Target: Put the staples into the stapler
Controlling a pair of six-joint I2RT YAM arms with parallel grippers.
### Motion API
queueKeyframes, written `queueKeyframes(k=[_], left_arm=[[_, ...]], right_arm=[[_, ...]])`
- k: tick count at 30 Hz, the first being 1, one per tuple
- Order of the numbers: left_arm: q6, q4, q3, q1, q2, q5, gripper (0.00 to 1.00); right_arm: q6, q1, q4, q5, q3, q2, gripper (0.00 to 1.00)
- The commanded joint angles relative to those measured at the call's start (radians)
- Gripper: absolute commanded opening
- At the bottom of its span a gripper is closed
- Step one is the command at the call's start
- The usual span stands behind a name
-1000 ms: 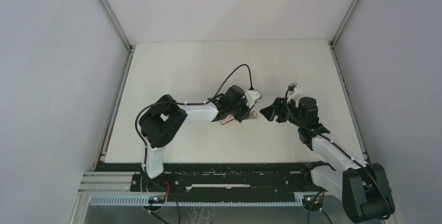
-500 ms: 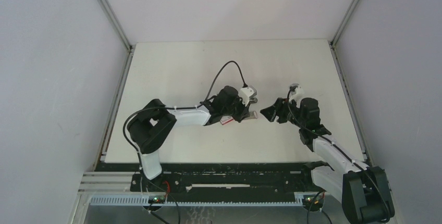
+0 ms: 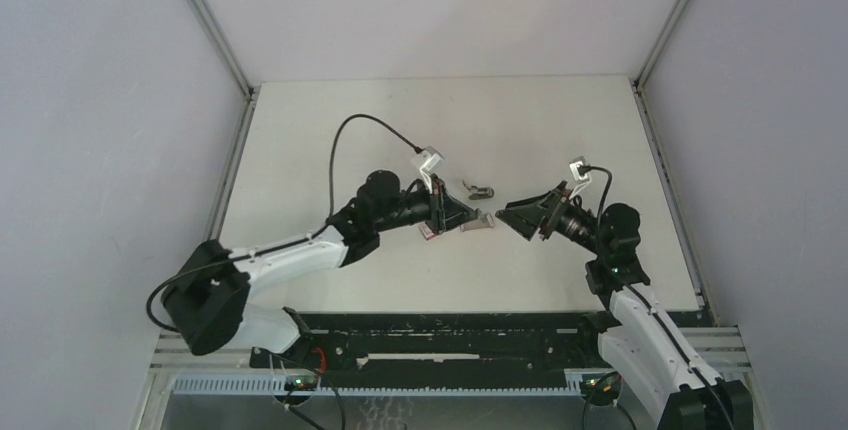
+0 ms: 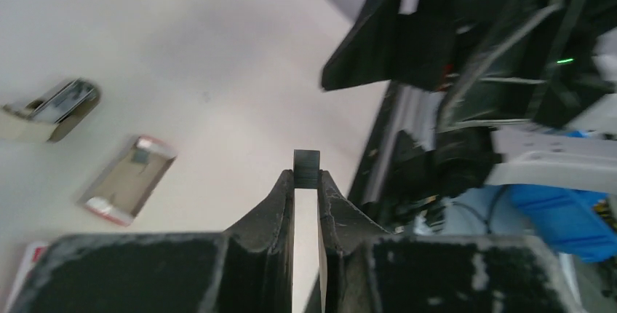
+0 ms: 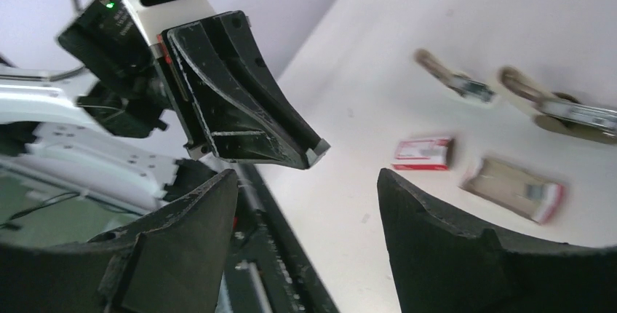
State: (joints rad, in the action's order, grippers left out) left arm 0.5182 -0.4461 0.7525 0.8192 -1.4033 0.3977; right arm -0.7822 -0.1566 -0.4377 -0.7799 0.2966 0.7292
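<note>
Two grippers meet nose to nose over the middle of the table [image 3: 340, 135], and the job hangs between them. On the left, the left gripper [image 4: 306, 182] is closed narrow on the staples [image 4: 306, 168] — a short dark-grey block pinched at the very fingertips and, as far as the wrist views show, held off the surface. Just beside and below it lie a red-and-white box [image 5: 424, 153] and a shallow red-edged tray [image 4: 127, 180]. The stapler [image 4: 51, 109], beige with a silvery strip along it, rests on the table a little beyond them on the far side; it looks opened out, though the blur hides whether its parts are joined. On the right, the right gripper [image 5: 307, 176] is spread wide and holds nothing, its fingers aimed at the left one's tips and near them. I judge the strip to be picked up and not yet loaded, so passing it to the right gripper is the step in hand. The next move calls for the right gripper to close on the block and the left to let go — and a stapler this small will likely skid, so the freed left gripper may need to steady it. The surface is matte white and flat; plain grey walls [image 3: 100, 110] close in three sides, with aluminium rails [image 3: 208, 22] running up the corners.
</note>
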Motion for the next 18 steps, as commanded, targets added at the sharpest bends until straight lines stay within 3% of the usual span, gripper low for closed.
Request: queueKeyframes(k=[1,6,18], left_arm=[[0.193,-0.155,-0.04,-0.007,0.137,0.077,0.11],[0.249,-0.159,-0.054,-0.008,0.227,0.094,0.11],[0.313,-0.186,-0.064,0.012,0.328,0.139,0.11]], right_arm=[[-0.192,0.005,-0.245,-0.111,0.042,0.001,0.7],[-0.314,-0.029,-0.421,-0.136,0.055,0.022,0.65],[-0.274,-0.227,-0.464,-0.023,0.167,0.081,0.53]])
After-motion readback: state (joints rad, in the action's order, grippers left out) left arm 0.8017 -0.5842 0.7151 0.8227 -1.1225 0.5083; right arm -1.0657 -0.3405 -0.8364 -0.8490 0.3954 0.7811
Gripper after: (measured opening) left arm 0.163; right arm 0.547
